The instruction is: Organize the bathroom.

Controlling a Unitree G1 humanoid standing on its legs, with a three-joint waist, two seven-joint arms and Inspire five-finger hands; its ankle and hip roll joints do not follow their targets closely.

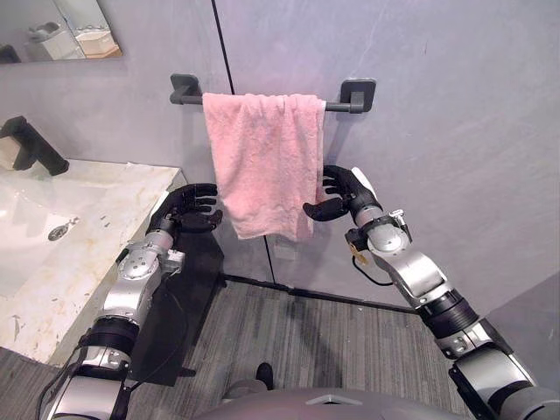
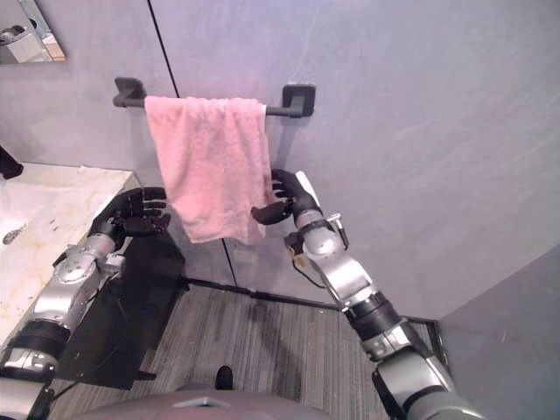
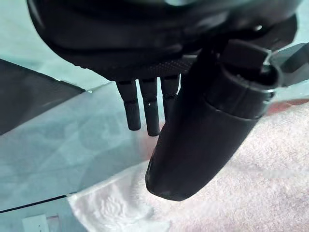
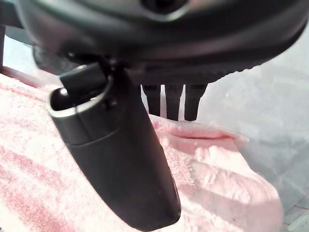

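We see a plain pink towel (image 1: pixel 262 162), unpatterned, between our two dark hands, the left hand (image 1: pixel 191 208) and the right hand (image 1: pixel 343 197) with its white cover on the back. Above them runs a dark grey rail (image 1: pixel 350 106) on a mottled grey wall (image 1: pixel 455 131). Beside our left hand lies a white, brown-veined marble counter (image 1: pixel 96 227). Below, the floor (image 1: pixel 297 341) is streaked grey.
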